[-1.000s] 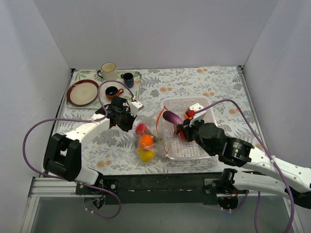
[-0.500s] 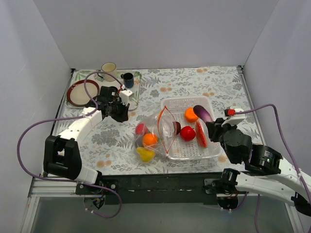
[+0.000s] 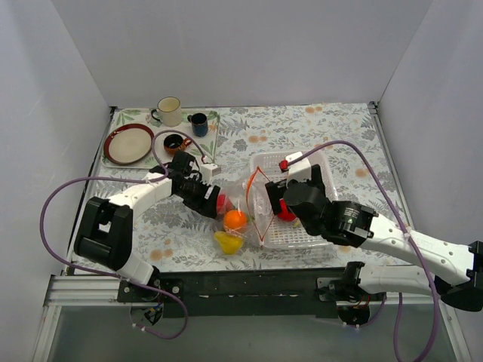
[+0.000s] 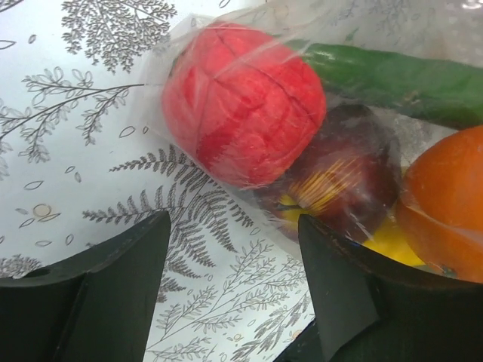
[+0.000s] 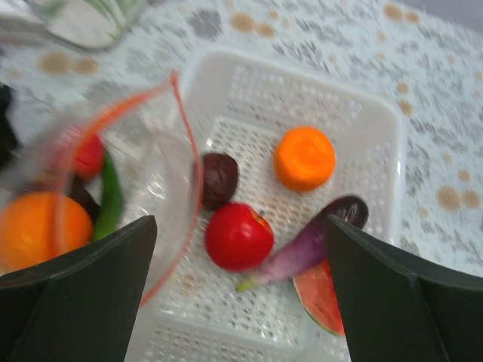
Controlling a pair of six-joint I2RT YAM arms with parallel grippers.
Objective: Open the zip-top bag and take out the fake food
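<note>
My left hand (image 4: 230,256) is open and empty, low on the table (image 4: 83,113), just beside the zip-top bag (image 4: 355,30). Its camera shows fake food (image 4: 241,113) inside the bag. My right hand (image 5: 241,294) is open too, over the white basket (image 5: 362,113). Only its camera shows the purple piece (image 5: 317,237) lying there.

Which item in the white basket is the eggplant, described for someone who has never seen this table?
Find the white perforated basket, just right of the clear zip-top bag. In the right wrist view, the eggplant lies between the red ball and the watermelon slice. It is the only long purple piece, paling toward a greenish tip.
</note>
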